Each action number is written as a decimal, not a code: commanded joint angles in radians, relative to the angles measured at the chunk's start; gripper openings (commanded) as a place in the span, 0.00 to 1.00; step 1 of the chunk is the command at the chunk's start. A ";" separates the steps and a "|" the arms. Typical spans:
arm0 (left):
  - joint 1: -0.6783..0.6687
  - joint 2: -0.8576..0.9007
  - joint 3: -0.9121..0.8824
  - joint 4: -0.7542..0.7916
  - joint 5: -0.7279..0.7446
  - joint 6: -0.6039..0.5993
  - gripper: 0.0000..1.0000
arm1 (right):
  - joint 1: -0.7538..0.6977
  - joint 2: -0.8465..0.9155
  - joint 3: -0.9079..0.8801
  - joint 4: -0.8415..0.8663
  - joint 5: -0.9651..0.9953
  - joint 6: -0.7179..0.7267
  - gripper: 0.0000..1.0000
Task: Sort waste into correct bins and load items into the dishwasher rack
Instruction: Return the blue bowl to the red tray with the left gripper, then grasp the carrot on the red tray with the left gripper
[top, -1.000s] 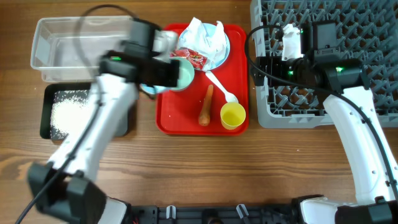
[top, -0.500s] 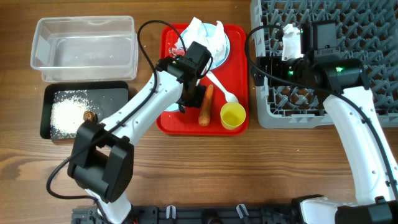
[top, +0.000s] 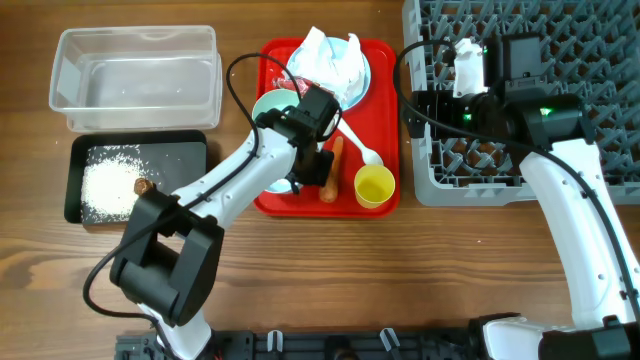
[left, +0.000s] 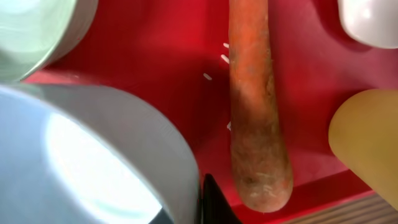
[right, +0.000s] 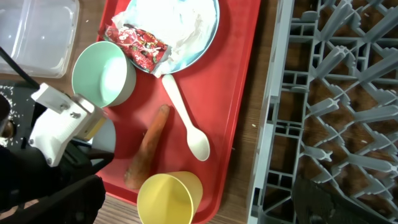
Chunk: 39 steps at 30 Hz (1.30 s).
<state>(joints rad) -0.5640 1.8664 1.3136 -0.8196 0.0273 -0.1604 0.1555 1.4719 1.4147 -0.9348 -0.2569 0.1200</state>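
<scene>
My left end effector (top: 306, 168) hovers over the flat red plastic tray's (top: 388, 110) near edge, between a small pale blue bowl (left: 93, 155) and the orange carrot (left: 255, 106); it is closed.

Desk (top: 420, 280): brown wood-grain top, grain running crosswise, matte finish, filling the overhead view to every edge. Black rail (top: 330, 345) with clips, along the near edge. Light: even and diffuse, casting soft shadows on the wood.

robot lab bench setup: left arm (top: 230, 185) and right arm (top: 570, 200) at a wood table (top: 480, 270), dishwasher rack (top: 580, 40) and clear tub (top: 140, 85) staged on top.
</scene>
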 joint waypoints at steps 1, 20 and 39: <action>-0.004 -0.002 -0.025 0.021 0.014 -0.010 0.09 | -0.002 0.011 0.016 0.003 0.011 0.014 1.00; -0.003 -0.010 0.129 0.032 0.058 0.001 0.70 | -0.002 0.011 0.016 0.018 0.011 0.014 1.00; -0.042 0.153 0.162 0.119 0.059 0.130 0.62 | -0.002 0.011 0.016 -0.013 0.010 0.014 1.00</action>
<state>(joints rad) -0.5831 1.9934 1.4681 -0.6907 0.0769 -0.0532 0.1555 1.4719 1.4147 -0.9436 -0.2569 0.1200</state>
